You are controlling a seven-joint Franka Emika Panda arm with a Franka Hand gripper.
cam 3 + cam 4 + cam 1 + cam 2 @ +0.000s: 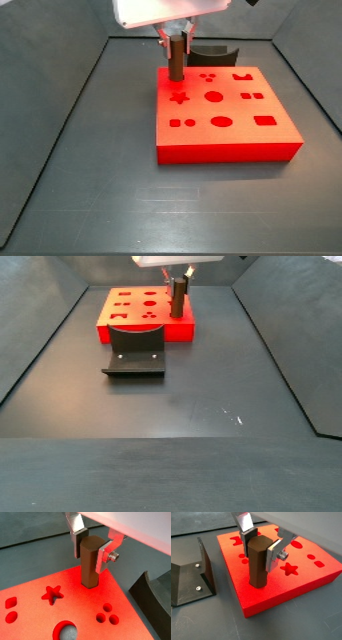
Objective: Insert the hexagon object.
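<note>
The hexagon object, a brown wooden rod-like peg (90,567), stands upright with its lower end in a hole near one corner of the red block (40,582). It shows the same way in the other wrist view (256,567) and in both side views (174,62) (175,301). My gripper (91,549) is at the peg's top, its silver fingers closed on two opposite sides of it, as a wrist view (260,547) also shows. The red block (284,587) has several differently shaped holes, among them a star and circles.
The fixture (191,577), a dark bracket on a base plate, stands right beside the red block (134,328), and shows in both side views (134,351) (214,50). Dark walls (67,120) enclose the grey floor on both sides.
</note>
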